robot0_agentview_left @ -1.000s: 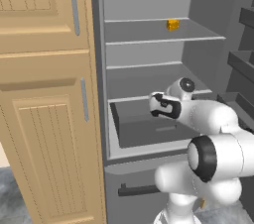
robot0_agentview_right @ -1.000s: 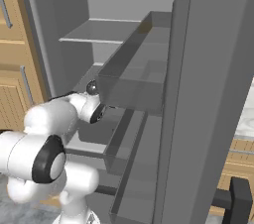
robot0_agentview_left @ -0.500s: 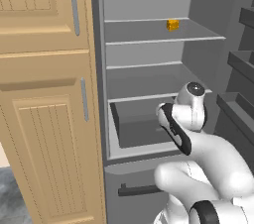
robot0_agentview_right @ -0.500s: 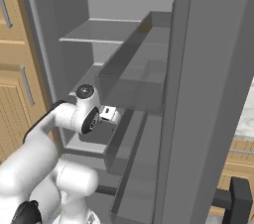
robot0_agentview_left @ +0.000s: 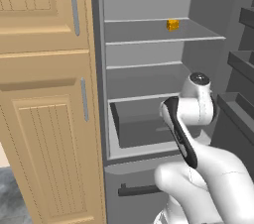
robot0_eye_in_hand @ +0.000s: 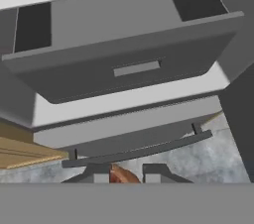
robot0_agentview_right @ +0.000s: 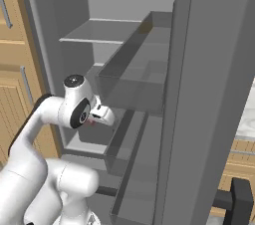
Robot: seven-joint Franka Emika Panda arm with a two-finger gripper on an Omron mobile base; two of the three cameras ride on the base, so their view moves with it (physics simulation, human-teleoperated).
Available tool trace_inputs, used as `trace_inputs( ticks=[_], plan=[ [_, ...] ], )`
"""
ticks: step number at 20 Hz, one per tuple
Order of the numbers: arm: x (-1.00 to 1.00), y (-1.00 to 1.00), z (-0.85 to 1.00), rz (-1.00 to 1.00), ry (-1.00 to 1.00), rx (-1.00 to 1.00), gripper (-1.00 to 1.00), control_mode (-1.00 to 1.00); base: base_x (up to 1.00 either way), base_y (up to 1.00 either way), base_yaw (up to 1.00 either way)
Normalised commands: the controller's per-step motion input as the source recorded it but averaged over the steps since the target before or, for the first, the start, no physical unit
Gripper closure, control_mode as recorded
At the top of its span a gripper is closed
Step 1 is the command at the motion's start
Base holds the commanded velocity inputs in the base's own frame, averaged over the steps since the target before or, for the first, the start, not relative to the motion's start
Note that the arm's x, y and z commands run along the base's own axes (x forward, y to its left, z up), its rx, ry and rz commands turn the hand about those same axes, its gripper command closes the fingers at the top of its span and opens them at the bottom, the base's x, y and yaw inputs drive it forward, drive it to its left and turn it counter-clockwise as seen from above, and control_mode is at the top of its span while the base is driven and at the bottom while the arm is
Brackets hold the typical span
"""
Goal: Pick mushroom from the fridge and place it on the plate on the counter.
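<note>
The fridge (robot0_agentview_left: 149,44) stands open, with thin pale shelves and a dark grey drawer (robot0_eye_in_hand: 134,69). My gripper (robot0_eye_in_hand: 125,176) hangs in front of that drawer, shut on the mushroom (robot0_eye_in_hand: 121,174), a small reddish-brown lump between the two dark fingertips (robot0_eye_in_hand: 96,173). From the right base view the hand (robot0_agentview_right: 102,114) sits at drawer height, with a reddish speck of the mushroom (robot0_agentview_right: 90,122) under it. In the left base view my own white wrist covers the gripper. A sliver of the pale counter (robot0_agentview_right: 247,119) shows past the fridge door. The plate is out of view.
A small yellow-orange block (robot0_agentview_left: 172,25) sits on the upper shelf. Tan wooden cabinets (robot0_agentview_left: 44,94) stand left of the fridge. The open door (robot0_agentview_right: 214,94), with its dark bins, stands close on the right. A lower drawer's bar handle (robot0_eye_in_hand: 139,151) is below the hand.
The arm has rolled over, and the hand has drawn back from the drawer and toward the door side. The reddish lump stays between the fingers.
</note>
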Motion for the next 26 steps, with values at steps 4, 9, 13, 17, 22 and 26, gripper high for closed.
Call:
trace_inputs(
  ticks=[4, 9, 13, 17, 22, 26],
  plan=[
    [-0.38, 0.01, 0.82, 0.0, 0.04, 0.0, 1.0, -1.0, 0.0, 0.0, 0.0],
    [-0.44, 0.02, 0.77, 0.0, 0.14, -0.02, 1.0, -1.0, 0.0, 0.0, 0.0],
    [-0.8, 0.0, 0.61, 0.01, 0.13, -0.01, 1.0, -1.0, 0.0, 0.0, 0.0],
    [-0.78, 0.0, 0.49, 0.05, 0.11, 0.0, 1.0, -1.0, 0.0, 0.0, 0.0],
    [-0.43, 0.04, 0.44, 0.08, 0.06, 0.0, 1.0, -1.0, 0.0, 0.0, 0.0],
    [-0.22, 0.05, 0.29, 0.09, 0.0, 0.0, 1.0, -1.0, 0.0, 0.0, 0.0]
  ],
)
